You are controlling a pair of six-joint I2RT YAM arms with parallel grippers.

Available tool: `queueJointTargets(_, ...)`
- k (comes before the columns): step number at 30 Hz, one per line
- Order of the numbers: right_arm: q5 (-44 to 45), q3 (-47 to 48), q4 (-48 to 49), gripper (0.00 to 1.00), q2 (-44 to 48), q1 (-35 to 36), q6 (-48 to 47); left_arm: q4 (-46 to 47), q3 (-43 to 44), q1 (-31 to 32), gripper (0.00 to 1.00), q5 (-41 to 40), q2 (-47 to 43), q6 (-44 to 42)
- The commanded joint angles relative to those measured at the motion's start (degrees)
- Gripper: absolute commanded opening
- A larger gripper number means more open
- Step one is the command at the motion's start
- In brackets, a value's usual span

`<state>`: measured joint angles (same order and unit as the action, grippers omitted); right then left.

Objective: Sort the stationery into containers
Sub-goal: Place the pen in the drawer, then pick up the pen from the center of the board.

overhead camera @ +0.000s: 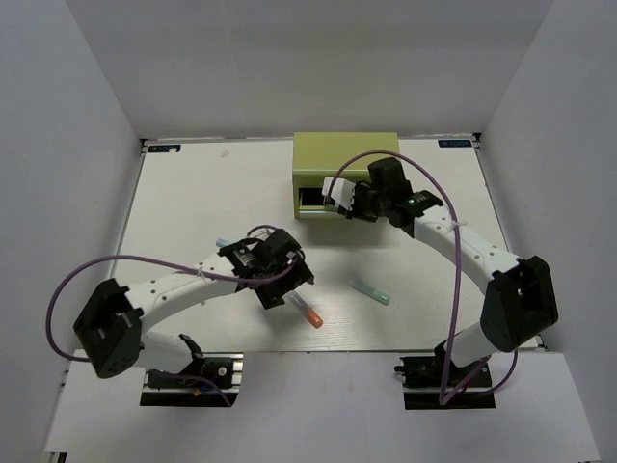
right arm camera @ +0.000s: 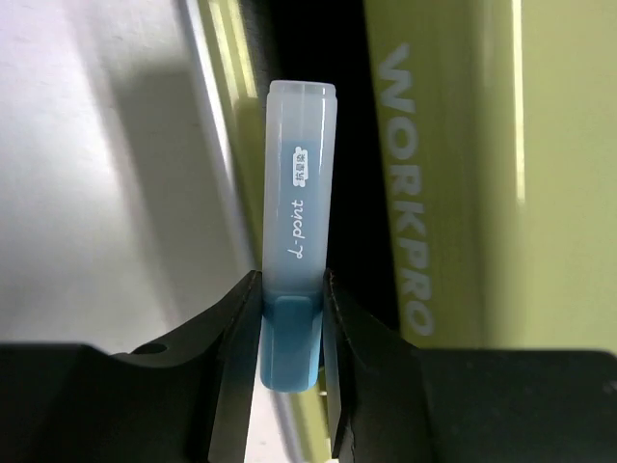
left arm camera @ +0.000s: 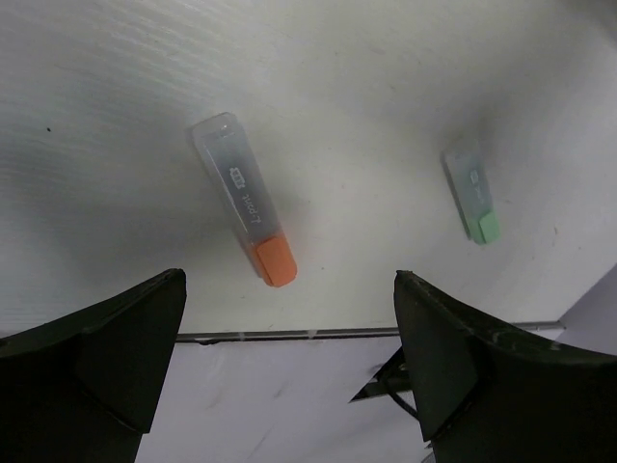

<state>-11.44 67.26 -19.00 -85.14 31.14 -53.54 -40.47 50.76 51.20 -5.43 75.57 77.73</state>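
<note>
Right pincer (right arm camera: 289, 294) clamps blue tube (right arm camera: 299, 183) by its cap at open drawer (right arm camera: 352, 145) of chest (right arm camera: 463, 193): ease it inside before letting go. Left pincer (left arm camera: 289, 280) wide over orange tube (left arm camera: 243, 207).

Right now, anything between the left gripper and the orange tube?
Nothing visible. The left gripper is open above the orange-red tube, which lies flat on the table. The teal-green tube lies apart, off to one side.
</note>
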Motion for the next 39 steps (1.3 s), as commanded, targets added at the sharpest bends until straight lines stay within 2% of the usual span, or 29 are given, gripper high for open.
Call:
queueJointTargets(1,5.02,5.33,4.33,0.18,-1.07,-0.2,-3.15,-3.99,5.13,-0.14,0.99,1.21,4.22,4.44)
queueJointTargets(5,6.43,6.3,5.29,0.2,-2.48,-0.11,-4.47,-5.06,7.5,-0.14,0.98,4.72,10.38,5.15)
queueJointTargets(8,6.78,6.47,4.94,0.25,-3.62,-0.37,-5.17,-5.06,8.04,-0.14,0.97,5.96,12.58,5.15)
queueJointTargets(9,6.7,6.39,4.51,0.29,-3.97,-0.11,-5.26,-5.06,8.04,-0.14,0.97,5.96,13.19,5.15)
queueJointTargets(11,7.4,6.39,4.07,0.53,-4.85,-0.28,-4.83,-3.83,7.51,-0.14,0.97,6.57,13.2,5.67)
queueJointTargets(14,7.75,5.95,4.15,0.59,-4.77,-0.37,-4.3,-3.04,6.98,-0.14,0.97,7.1,13.81,5.67)
queueJointTargets(19,4.86,6.65,3.62,0.61,-2.84,-0.9,-0.35,-3.04,8.04,-0.14,0.95,8.94,16.19,5.67)
queueJointTargets(23,-0.06,8.41,0.73,0.58,1.19,-1.78,9.64,-2.52,7.34,-0.14,0.9,11.14,17.42,7.34)
queueJointTargets(28,-4.55,4.37,1.86,0.58,8.13,-2.48,16.61,-2.51,6.81,-0.14,0.87,10.45,18.03,7.87)
queueJointTargets(31,-5.78,0.94,2.66,0.58,11.84,-2.83,19.08,-3.12,8.73,-0.14,0.8,9.91,21.89,7.87)
queueJointTargets(35,-7.01,-3.44,2.13,0.58,15.79,-3.45,19.7,-5.58,12.51,-0.14,0.76,10.44,27.52,6.73)
queueJointTargets(38,-7.1,-5.99,2.65,0.58,18.86,-3.98,20.05,-6.99,13.65,-0.14,0.66,10.44,29.37,6.11)
queueJointTargets(39,-7.02,-6.44,2.4,0.58,19.14,-4.24,20.57,-6.99,13.66,-0.14,0.54,10.96,29.37,6.11)
